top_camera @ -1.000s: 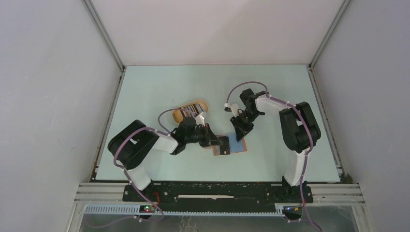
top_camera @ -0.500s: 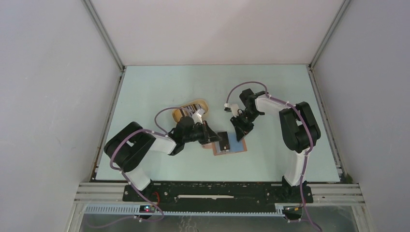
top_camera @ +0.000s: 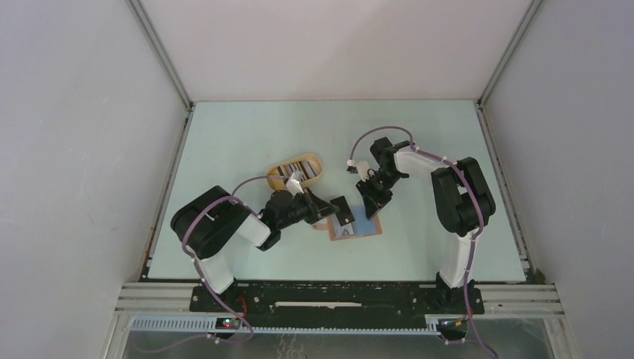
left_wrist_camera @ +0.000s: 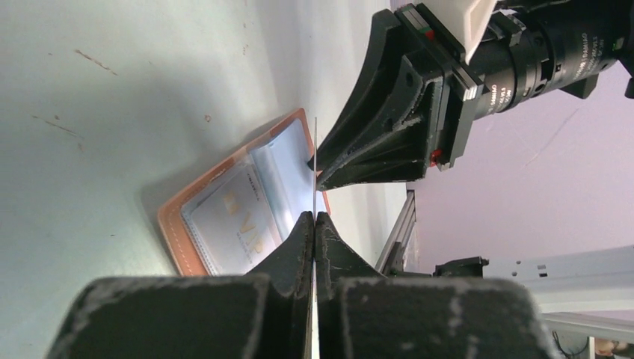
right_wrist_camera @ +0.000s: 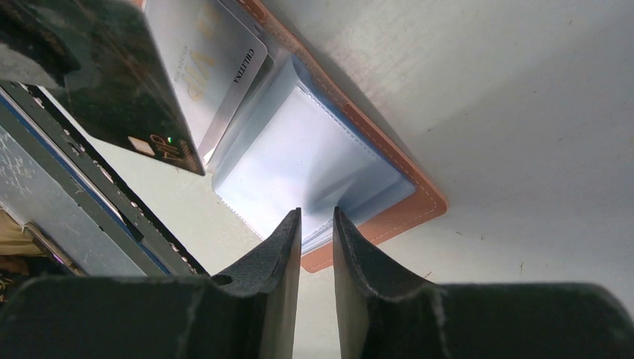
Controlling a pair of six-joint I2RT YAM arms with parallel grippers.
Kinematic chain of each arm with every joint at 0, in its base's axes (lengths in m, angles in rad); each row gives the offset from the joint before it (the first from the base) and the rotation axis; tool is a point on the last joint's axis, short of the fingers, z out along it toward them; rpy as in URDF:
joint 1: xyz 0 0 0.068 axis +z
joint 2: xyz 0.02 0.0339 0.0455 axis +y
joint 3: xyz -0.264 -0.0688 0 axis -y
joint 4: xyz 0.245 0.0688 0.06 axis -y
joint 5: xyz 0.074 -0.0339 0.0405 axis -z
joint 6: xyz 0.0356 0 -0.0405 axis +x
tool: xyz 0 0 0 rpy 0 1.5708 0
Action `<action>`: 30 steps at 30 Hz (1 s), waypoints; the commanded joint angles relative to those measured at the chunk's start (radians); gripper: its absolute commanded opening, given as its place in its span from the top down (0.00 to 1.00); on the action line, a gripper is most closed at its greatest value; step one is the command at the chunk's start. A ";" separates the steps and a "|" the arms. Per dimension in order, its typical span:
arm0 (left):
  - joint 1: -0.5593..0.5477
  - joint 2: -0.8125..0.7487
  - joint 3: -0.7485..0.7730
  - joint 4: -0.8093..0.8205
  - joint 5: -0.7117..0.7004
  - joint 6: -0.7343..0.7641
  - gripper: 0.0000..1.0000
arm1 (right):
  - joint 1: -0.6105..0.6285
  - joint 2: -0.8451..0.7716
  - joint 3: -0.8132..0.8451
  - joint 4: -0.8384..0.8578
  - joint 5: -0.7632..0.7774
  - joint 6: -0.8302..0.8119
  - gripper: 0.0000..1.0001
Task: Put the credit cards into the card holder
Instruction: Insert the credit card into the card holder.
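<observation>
The card holder (top_camera: 357,227) lies open on the table, reddish-brown with clear plastic sleeves (right_wrist_camera: 314,161). A silver VIP card (left_wrist_camera: 232,221) sits in its left sleeve. My left gripper (top_camera: 329,210) is shut on a dark credit card (top_camera: 343,209), held on edge just above the holder's left half. That card shows edge-on (left_wrist_camera: 315,149) in the left wrist view and as a black face (right_wrist_camera: 127,82) in the right wrist view. My right gripper (top_camera: 371,204) points down at the right sleeves. Its jaws stand a narrow gap apart with nothing seen between them.
An oval tan tray (top_camera: 315,161) holding more cards stands just behind the left arm's wrist. White walls close the table on the left, right and far sides. A metal rail (top_camera: 336,288) runs along the near edge.
The left gripper has drawn back and risen a little with the dark card, uncovering more of the tan tray. The right arm has held still.
</observation>
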 commanded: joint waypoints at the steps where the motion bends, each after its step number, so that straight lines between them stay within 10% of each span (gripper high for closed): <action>1: 0.003 0.022 -0.014 0.067 -0.055 -0.019 1.00 | 0.005 0.016 0.031 -0.004 0.012 0.003 0.70; 30: -0.026 0.070 0.020 0.016 -0.063 -0.009 1.00 | 0.007 0.027 0.034 -0.010 0.015 0.003 0.70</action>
